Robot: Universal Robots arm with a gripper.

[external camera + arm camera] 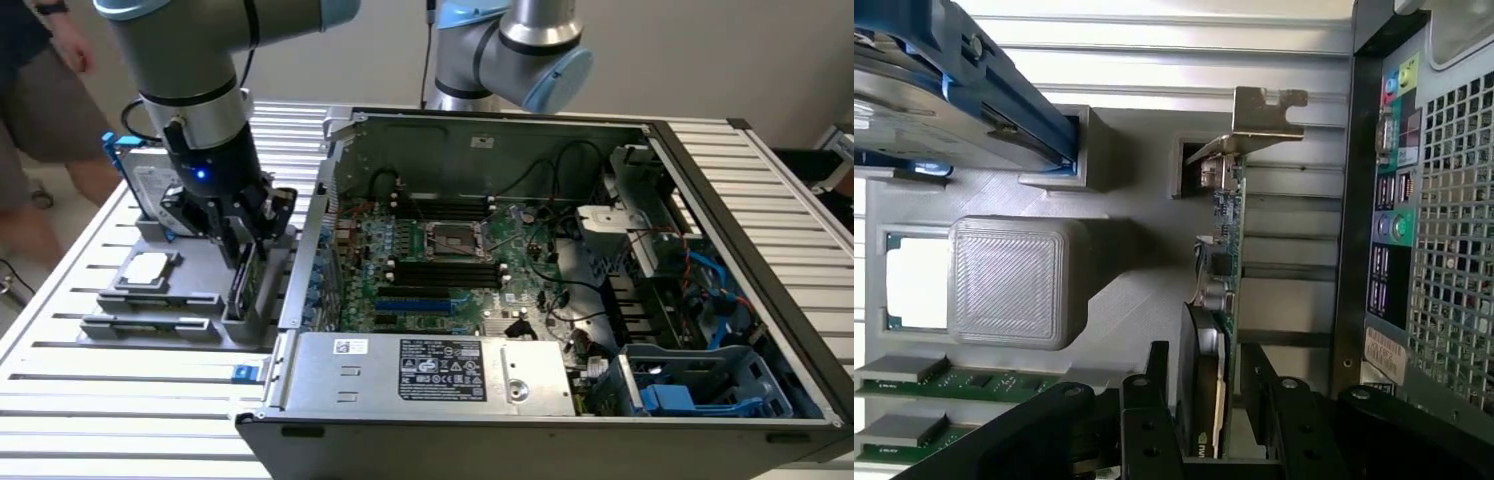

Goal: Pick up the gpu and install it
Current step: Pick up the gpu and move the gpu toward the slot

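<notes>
Quick headcount: one gpu (1202,370), one hard drive (144,180), one processor chip (147,268) and two memory sticks (914,372) (899,428). There's also one gray parts holder (147,330) and one computer case (747,200). Then two robot arms (187,60) (514,45), one gripper (1204,352) and one person (40,90).

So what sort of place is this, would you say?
Probably a robotics lab bench for computer assembly: a robot arm stands over a slatted metal table, an open desktop computer case shows its motherboard, and a grey fixture holds parts such as the gpu.
</notes>
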